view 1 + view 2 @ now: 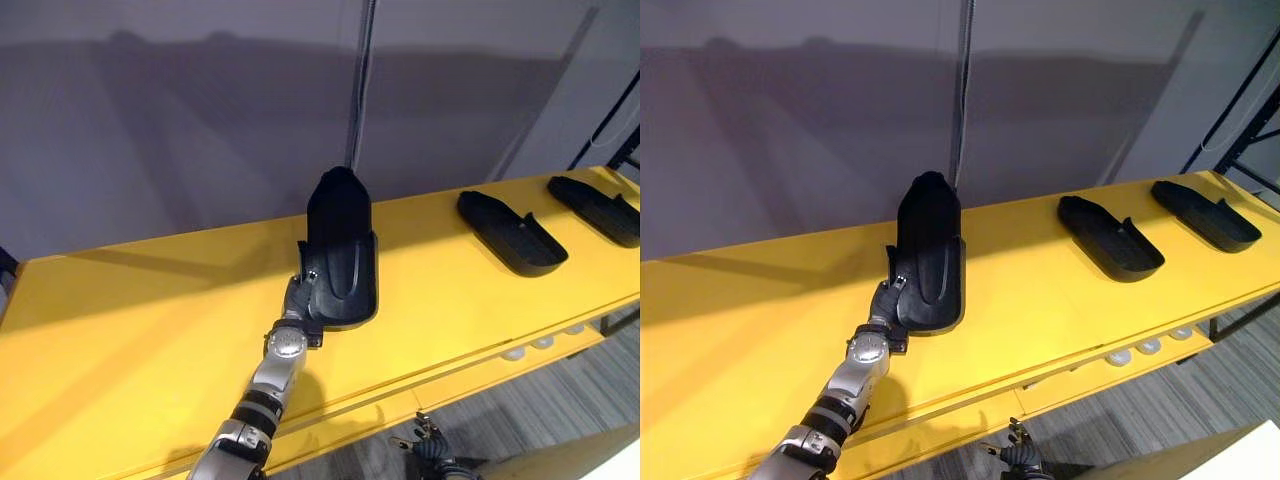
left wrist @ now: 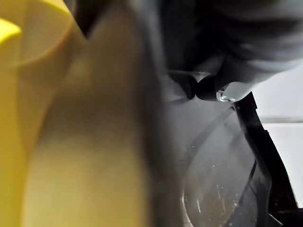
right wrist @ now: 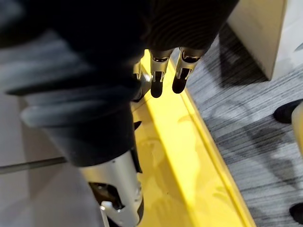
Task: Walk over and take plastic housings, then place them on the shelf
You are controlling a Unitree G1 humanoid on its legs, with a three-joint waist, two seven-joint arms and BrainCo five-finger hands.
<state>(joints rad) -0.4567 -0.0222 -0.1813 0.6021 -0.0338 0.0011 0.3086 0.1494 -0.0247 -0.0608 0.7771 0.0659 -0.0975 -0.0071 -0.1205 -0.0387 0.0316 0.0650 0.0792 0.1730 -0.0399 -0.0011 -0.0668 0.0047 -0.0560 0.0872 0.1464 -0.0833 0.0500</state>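
Left eye view: left hand (image 1: 297, 296), thumb clamped on upright black housing (image 1: 341, 245), fingers hidden behind it; yellow shelf (image 1: 120, 330); second housing (image 1: 510, 232) and third housing (image 1: 598, 208) lie rightward, apart. Right hand (image 3: 165, 75) slack-fingered.

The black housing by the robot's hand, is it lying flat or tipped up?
Tipped up: the black housing has its far end raised well off the yellow shelf, its near end low by the left hand.
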